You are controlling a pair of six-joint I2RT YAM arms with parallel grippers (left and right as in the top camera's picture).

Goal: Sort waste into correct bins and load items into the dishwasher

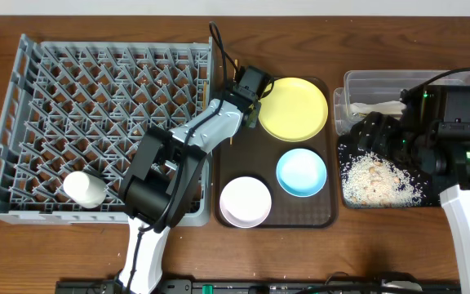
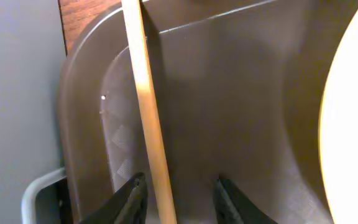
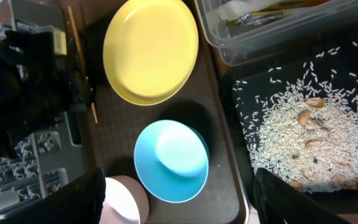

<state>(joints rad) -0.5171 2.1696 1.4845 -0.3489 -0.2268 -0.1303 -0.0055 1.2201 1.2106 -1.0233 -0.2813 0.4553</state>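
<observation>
The big brown tray (image 1: 272, 214) sits in the middle of the table. The left gripper (image 2: 180, 202) is down at the brown tray's left edge, near the far corner. Its two fingers (image 2: 131, 200) are apart, not squeezing. A wooden chopstick (image 2: 146, 112) lies on the brown tray and runs between them, close to one finger.

On the brown tray are the yellow plate (image 1: 292, 108), the blue bowl (image 1: 301, 171) and a white dish (image 1: 246, 201).

The grey dish rack (image 1: 96, 98) stands just left of the brown tray, with a small white cup (image 1: 84, 188) in it.

The black tray (image 3: 244, 124) lies just right of the brown tray. It holds the white rice (image 1: 378, 175). The right gripper (image 3: 185, 205) hangs above it with its fingers spread wide and nothing in them.

The clear tub (image 1: 382, 77) is behind the black tray, to the right of the brown tray. A white tissue (image 1: 378, 108) and a wrapper (image 3: 272, 9) are inside.
</observation>
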